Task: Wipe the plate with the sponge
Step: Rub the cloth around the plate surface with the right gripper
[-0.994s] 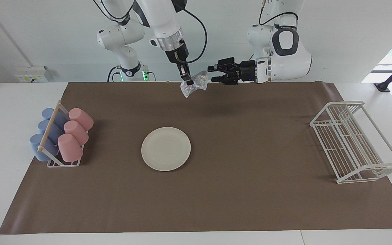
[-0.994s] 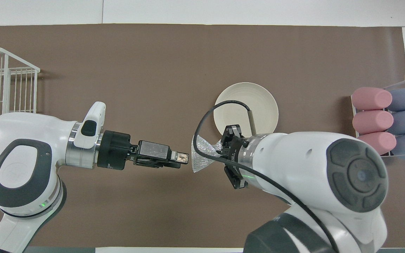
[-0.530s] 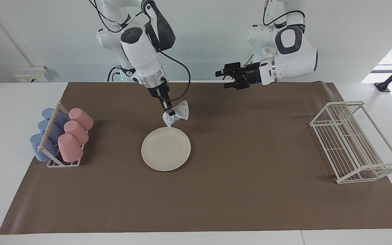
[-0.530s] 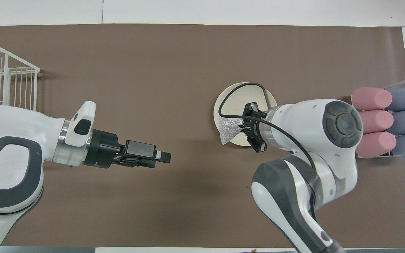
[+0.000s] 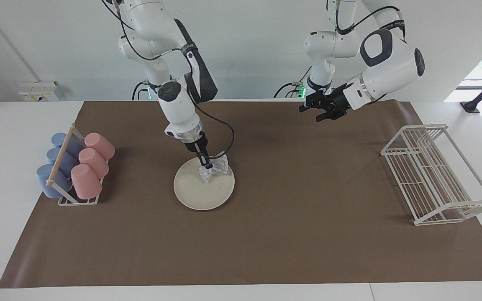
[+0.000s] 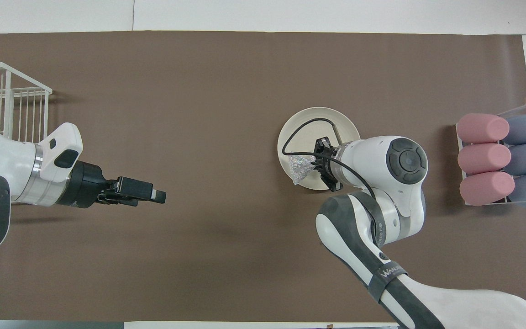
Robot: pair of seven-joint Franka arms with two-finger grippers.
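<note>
The cream-white plate (image 5: 195, 193) lies on the brown mat, toward the right arm's end of the table; it also shows in the overhead view (image 6: 302, 139). My right gripper (image 5: 207, 167) (image 6: 313, 161) points down over the part of the plate nearer to the robots and is shut on the silvery glittery sponge (image 5: 218, 165) (image 6: 300, 167). The sponge's lower end seems to touch the plate. My left gripper (image 5: 309, 114) (image 6: 160, 196) is open and empty, up in the air over the mat toward the left arm's end.
A rack of pink and blue cups (image 5: 75, 167) (image 6: 502, 160) stands at the right arm's end of the mat. A white wire rack (image 5: 433, 175) (image 6: 2, 105) stands at the left arm's end. The right arm's cable (image 6: 306, 122) loops over the plate.
The right gripper has come down with the sponge from mid-air beside the left gripper onto the plate. The left gripper has drawn back toward its own end of the table.
</note>
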